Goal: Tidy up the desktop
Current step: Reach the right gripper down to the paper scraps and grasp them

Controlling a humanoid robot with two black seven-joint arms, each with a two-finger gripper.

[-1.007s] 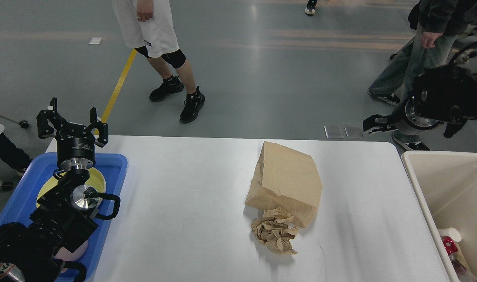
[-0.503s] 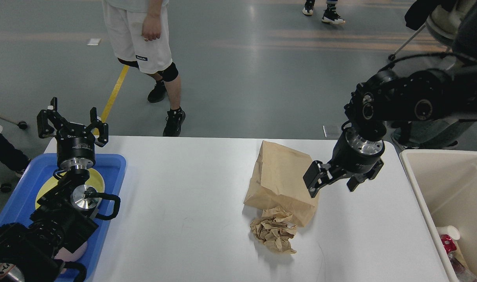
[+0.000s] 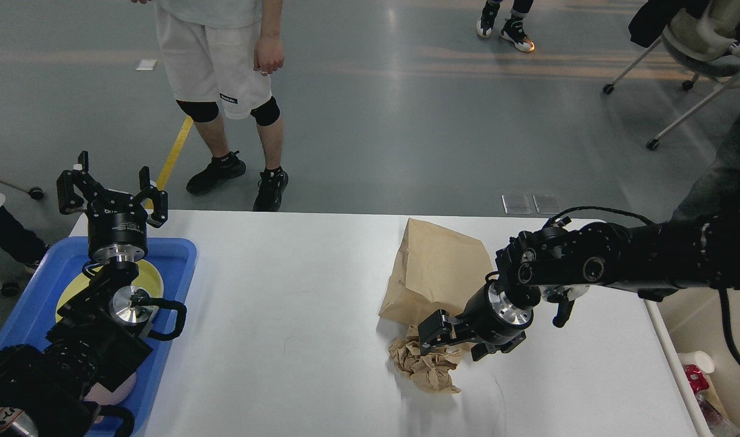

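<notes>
Your desktop (image 3: 285, 315) fills the lower half of the head view, running wide from nine to three o'clock, and what's left loose on it sits right of centre. The blue tray (image 3: 181, 255) lies at its nine o'clock end with a yellow plate (image 3: 154, 280) in it; the cream bin (image 3: 679, 376) stands off the three o'clock edge.

The paper bag (image 3: 436, 270) lies flat, its long axis running roughly twelve to six, mouth toward you. Touching that mouth at six o'clock is the crumpled paper wad (image 3: 427, 367).

Your right gripper (image 3: 448, 340) is by far the nearer one: it comes in from three o'clock and hangs low at the wad's upper edge, over the bag's near right corner. The wad lies at about seven o'clock from its tip, just beside it or touching; you can't tell which from here. Its fingers (image 3: 431, 328) look parted, with nothing clamped between them.

Your left gripper (image 3: 112, 193) is well apart, raised over the tray at nine o'clock, fingers spread and holding nothing.

For the wad, you likely need a short drop toward seven o'clock, then a carry to three.
</notes>
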